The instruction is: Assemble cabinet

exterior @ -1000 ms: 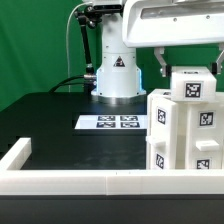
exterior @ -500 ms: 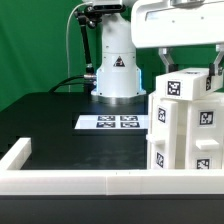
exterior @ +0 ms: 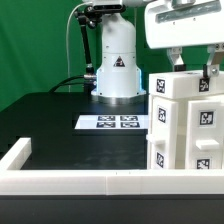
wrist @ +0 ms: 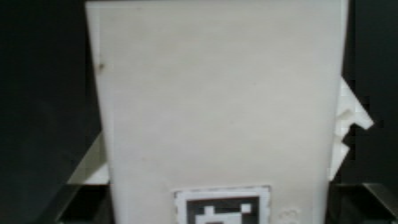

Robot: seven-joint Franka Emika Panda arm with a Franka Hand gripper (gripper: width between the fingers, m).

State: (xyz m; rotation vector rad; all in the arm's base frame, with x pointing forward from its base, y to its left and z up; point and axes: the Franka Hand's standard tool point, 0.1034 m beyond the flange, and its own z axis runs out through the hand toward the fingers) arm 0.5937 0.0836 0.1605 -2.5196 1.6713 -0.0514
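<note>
**Top block held over cabinet**

The hand (exterior: 192, 62) pinches a white block (exterior: 184, 86) by its sides (fingers astride it), resting it on top of the cabinet (exterior: 180, 135), evidently for seating. The cabinet stands just beside the marker board (exterior: 112, 122) on the desk (exterior: 50, 120).

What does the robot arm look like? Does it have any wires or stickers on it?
The robot arm is smooth, white and rounded, with a black triangle sticker on its round base. Black cables hang beside it. Its gripper has a boxy white body and two silver fingers.
</note>
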